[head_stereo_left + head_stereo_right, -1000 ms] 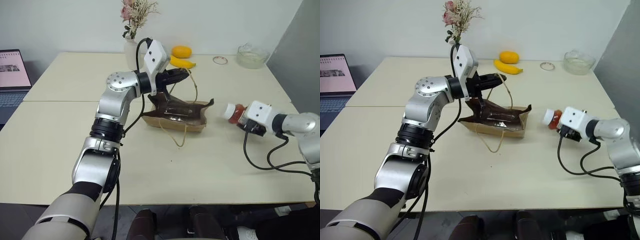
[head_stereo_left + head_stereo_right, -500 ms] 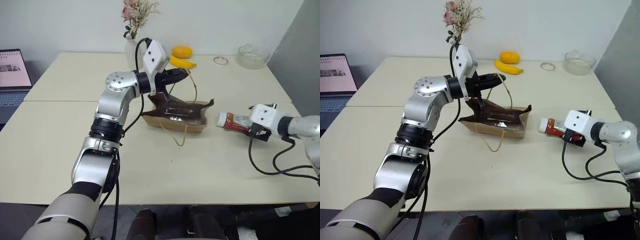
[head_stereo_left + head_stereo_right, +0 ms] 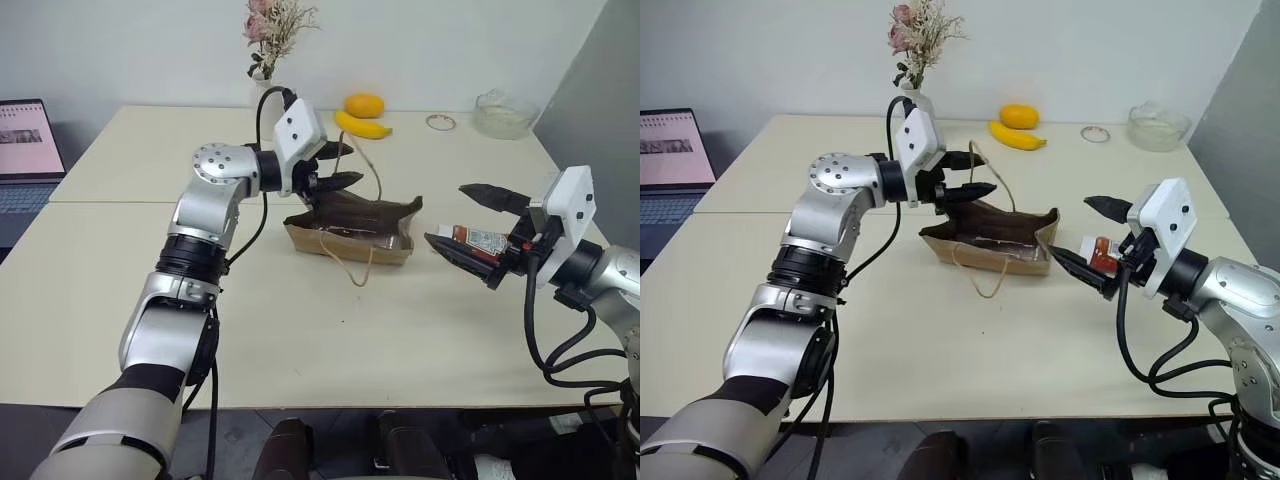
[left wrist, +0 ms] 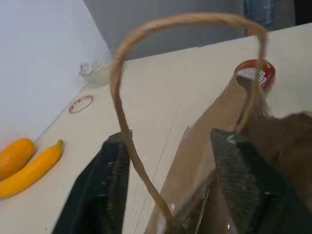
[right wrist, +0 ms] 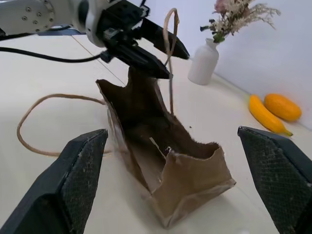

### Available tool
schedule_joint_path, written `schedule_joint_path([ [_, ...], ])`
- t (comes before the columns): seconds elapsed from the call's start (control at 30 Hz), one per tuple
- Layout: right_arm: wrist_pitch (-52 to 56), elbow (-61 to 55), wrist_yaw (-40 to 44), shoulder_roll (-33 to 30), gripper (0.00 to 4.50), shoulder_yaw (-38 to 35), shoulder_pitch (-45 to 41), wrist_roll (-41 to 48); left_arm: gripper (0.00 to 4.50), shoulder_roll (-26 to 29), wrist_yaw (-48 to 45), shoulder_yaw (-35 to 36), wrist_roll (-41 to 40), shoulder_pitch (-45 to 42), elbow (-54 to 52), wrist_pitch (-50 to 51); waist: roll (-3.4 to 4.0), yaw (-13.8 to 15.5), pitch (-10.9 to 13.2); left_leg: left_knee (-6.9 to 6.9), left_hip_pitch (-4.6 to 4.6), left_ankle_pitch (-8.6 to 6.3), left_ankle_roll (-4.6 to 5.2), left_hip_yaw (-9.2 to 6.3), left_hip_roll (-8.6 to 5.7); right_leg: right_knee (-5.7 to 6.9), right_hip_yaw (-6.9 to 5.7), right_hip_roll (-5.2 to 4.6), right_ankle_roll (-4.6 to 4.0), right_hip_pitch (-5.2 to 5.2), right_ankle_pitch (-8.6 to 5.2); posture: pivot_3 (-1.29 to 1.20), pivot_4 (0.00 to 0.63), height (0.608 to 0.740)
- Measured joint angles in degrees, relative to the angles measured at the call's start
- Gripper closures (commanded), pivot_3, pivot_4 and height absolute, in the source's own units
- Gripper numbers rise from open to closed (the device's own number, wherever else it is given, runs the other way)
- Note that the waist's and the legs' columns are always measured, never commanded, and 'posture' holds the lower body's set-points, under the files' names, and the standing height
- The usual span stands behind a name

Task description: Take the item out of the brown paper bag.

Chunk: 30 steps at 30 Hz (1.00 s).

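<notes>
On the cream table point(image 3: 120, 290), just outside the brown paper bag point(image 3: 352, 226) at its 3 o'clock side, the item point(image 3: 478, 240) lies flat, a red bottle with a white label, apart from the bag wall; its long axis runs roughly 9 to 3 o'clock in the head views. The right gripper point(image 3: 468, 224) is raised in front of it, fingers spread wide and holding nothing, so the bottle shows in the gap between them; this arm is plainly the nearer. The left gripper point(image 3: 340, 165) stands at the bag's 10 o'clock corner, fingers parted around a cord handle point(image 4: 127, 117) without pinching it. Judged from this, the extraction looks complete. Count: one bottle, one bag with two cord handles, one banana point(image 3: 362, 125), one orange fruit point(image 3: 364, 103), one vase point(image 5: 204, 62).
</notes>
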Motion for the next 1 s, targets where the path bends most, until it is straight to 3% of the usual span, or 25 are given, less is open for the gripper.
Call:
schedule_joint_path([
  [0.13, -1.0, 1.8, -0.3, -0.8, 0.0, 1.6, 0.0, -0.4, 0.05, 1.7, 0.1, 0.8, -1.0, 2.7, -2.8, 2.5, 0.0, 0.0, 0.0, 0.0, -0.01, 0.0, 0.0, -0.01, 0.02, 0.02, 0.0, 0.0, 0.0, 0.0, 0.0, 0.0, 0.15, 0.74],
  [0.4, -6.7, 6.0, -0.8, 0.4, 0.0, 4.5, 0.1, -2.4, 0.05, 8.3, 2.2, 7.8, -6.8, 10.9, -16.6, 12.7, 0.0, -0.1, 0.0, 0.0, 0.02, 0.0, 0.0, -0.03, 0.05, 0.03, 0.01, 0.01, 0.0, 0.01, 0.0, 0.0, 0.15, 0.74],
  [0.5, -10.0, 7.1, -2.2, 3.0, 0.0, 4.6, 1.4, -3.8, 0.05, 10.0, 7.0, 11.2, -6.8, 16.6, -21.6, 14.1, 0.0, -0.1, 0.0, 0.0, 0.03, 0.0, 0.0, -0.02, 0.08, 0.02, 0.04, -0.01, 0.0, 0.0, 0.0, 0.0, 0.15, 0.74],
  [0.63, -14.5, 7.9, -4.5, 7.1, 0.0, 4.6, 2.9, -5.4, 0.05, 7.1, 21.3, 17.2, -5.9, 21.8, -26.5, 17.6, 0.0, 0.0, 0.0, 0.01, 0.03, 0.0, -0.01, -0.1, 0.07, 0.05, 0.09, -0.07, 0.01, 0.03, 0.0, 0.0, 0.15, 0.74],
  [0.77, -19.3, 8.5, -8.9, 12.7, 0.0, 5.7, 7.0, -9.1, 0.05, -0.6, 34.2, 20.4, -3.5, 34.7, -37.8, 17.2, 0.01, 0.1, -0.1, -0.05, 0.03, 0.0, -0.03, -0.02, 0.05, -0.05, 0.23, -0.36, -0.01, 0.04, 0.01, 0.0, 0.15, 0.74],
  [0.87, -24.5, 9.8, -11.8, 16.3, 0.0, 7.9, 9.4, -13.5, 0.05, -4.1, 37.9, 19.2, -2.3, 41.7, -39.9, 17.0, 0.0, 0.2, -0.1, -0.02, 0.04, 0.0, -0.03, -0.05, 0.03, -0.01, 0.18, -0.37, -0.03, 0.04, 0.04, 0.0, 0.15, 0.74],
  [1.0, -27.6, 10.1, -12.5, 18.8, 0.0, 10.8, 10.6, -15.6, 0.05, -6.1, 40.7, 18.2, -1.8, 44.4, -41.6, 14.2, 0.01, 0.1, -0.1, -0.02, 0.21, 0.0, -0.03, -0.05, 0.03, 0.07, 0.15, -0.32, -0.09, 0.12, 0.07, 0.0, 0.15, 0.74],
])
